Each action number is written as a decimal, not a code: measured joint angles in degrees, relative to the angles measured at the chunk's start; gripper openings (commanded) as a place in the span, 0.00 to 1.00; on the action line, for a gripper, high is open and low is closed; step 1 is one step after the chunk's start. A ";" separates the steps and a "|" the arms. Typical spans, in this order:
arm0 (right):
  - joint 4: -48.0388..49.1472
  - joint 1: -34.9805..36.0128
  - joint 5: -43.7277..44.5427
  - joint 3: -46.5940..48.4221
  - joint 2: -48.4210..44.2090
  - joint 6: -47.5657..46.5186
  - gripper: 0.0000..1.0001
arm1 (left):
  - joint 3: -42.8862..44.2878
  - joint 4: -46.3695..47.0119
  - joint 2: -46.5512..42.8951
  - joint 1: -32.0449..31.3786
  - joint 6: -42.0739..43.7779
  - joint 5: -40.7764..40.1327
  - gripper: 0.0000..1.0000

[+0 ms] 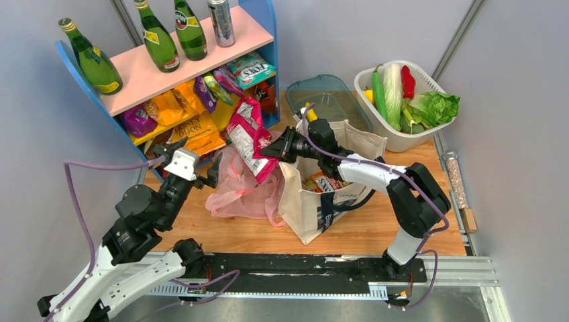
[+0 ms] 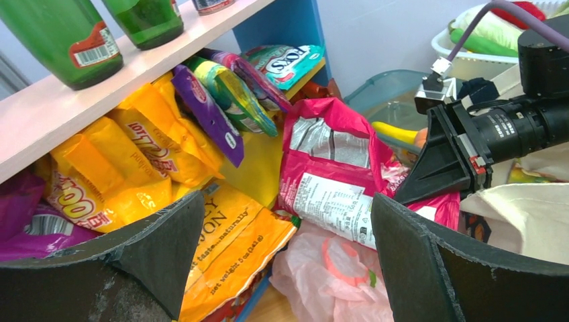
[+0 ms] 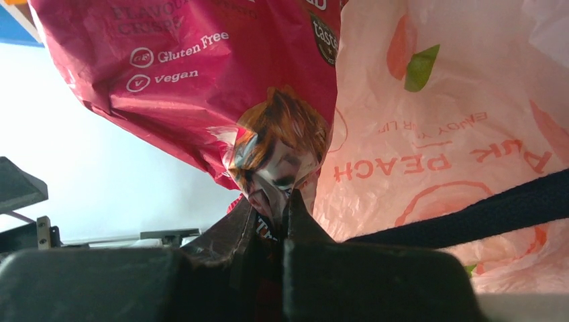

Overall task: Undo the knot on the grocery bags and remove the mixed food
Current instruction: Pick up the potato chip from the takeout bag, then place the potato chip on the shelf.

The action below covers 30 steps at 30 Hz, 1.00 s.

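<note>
A magenta crisp packet (image 1: pixel 249 137) hangs in the air above the thin pink plastic bag (image 1: pixel 238 194), and my right gripper (image 1: pixel 276 149) is shut on the packet's crimped lower end (image 3: pixel 275 168). The pink bag lies slumped against the cream canvas tote (image 1: pixel 302 201), whose mouth shows more snack packets (image 1: pixel 323 182). I cannot make out the knot among the bag's folds. My left gripper (image 1: pixel 209 174) stands wide open just left of the pink bag (image 2: pixel 335 268), holding nothing. A navy tote strap (image 3: pixel 483 208) crosses beside the right fingers.
The blue shelf unit (image 1: pixel 265 13) at back left carries green bottles (image 1: pixel 158 37) on its pink top and snack bags (image 1: pixel 194 131) below, close to my left gripper. A teal tub (image 1: pixel 329 97) and a white basket (image 1: pixel 402 141) of vegetables stand behind the tote.
</note>
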 measured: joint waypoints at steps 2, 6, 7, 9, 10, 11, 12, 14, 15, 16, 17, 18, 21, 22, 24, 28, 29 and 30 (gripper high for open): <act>1.57 -0.61 -0.42 0.00 1.38 1.05 0.00 | -0.33 0.24 -0.26 0.00 0.48 -0.87 1.00; 3.45 -1.81 -1.27 0.39 3.82 2.67 0.00 | -0.81 0.85 -0.85 0.00 0.94 -1.86 1.00; 3.82 -2.19 -1.51 0.57 4.39 3.26 0.00 | -0.90 1.05 -0.96 0.00 1.01 -2.08 1.00; 4.92 -2.97 -2.19 0.90 5.49 4.72 0.00 | -0.90 1.16 -1.01 0.00 1.11 -2.29 1.00; 5.44 -3.28 -2.43 1.01 5.92 5.29 0.00 | -0.90 1.16 -0.98 0.00 1.18 -2.40 1.00; 5.97 -3.65 -2.82 1.27 6.51 5.95 0.00 | -0.92 1.16 -0.98 0.00 1.22 -2.45 1.00; 6.21 -3.96 -3.10 1.57 7.06 6.32 0.00 | -0.92 1.16 -0.98 0.00 1.38 -2.49 1.00; 6.19 -4.37 -3.45 2.38 7.91 6.86 0.00 | -0.92 1.16 -0.98 0.00 1.62 -2.49 1.00; 6.16 -4.55 -3.78 2.91 8.31 7.08 0.00 | -0.92 1.16 -0.98 0.00 1.77 -2.47 1.00; 6.16 -4.66 -4.00 3.45 8.63 7.32 0.00 | -0.94 1.16 -0.96 0.00 1.90 -2.47 1.00; 6.19 -4.76 -4.35 4.04 8.94 7.48 0.00 | -0.94 1.16 -0.92 0.00 1.99 -2.49 1.00; 6.23 -4.83 -4.63 4.66 9.20 7.69 0.00 | -0.96 1.16 -0.85 0.00 2.05 -2.49 1.00; 6.64 -5.16 -5.35 5.90 9.53 8.44 0.00 | -1.27 1.14 -0.46 0.02 2.16 -2.47 1.00; 6.69 -5.25 -5.42 6.21 9.53 8.63 0.00 | -1.38 1.07 -0.22 0.04 2.23 -2.47 1.00; 7.13 -5.42 -5.57 6.64 9.53 9.03 0.00 | -1.62 1.05 0.22 0.15 2.27 -2.45 1.00; 9.09 -5.88 -5.95 6.73 9.53 10.56 0.00 | -2.14 0.96 0.90 0.55 2.51 -2.38 1.00; 9.53 -5.90 -5.99 6.73 9.53 10.95 0.00 | -2.21 0.94 1.05 0.70 2.60 -2.27 1.00; 9.90 -5.90 -6.08 6.73 9.53 11.32 0.00 | -2.27 0.94 1.22 0.81 2.69 -2.19 1.00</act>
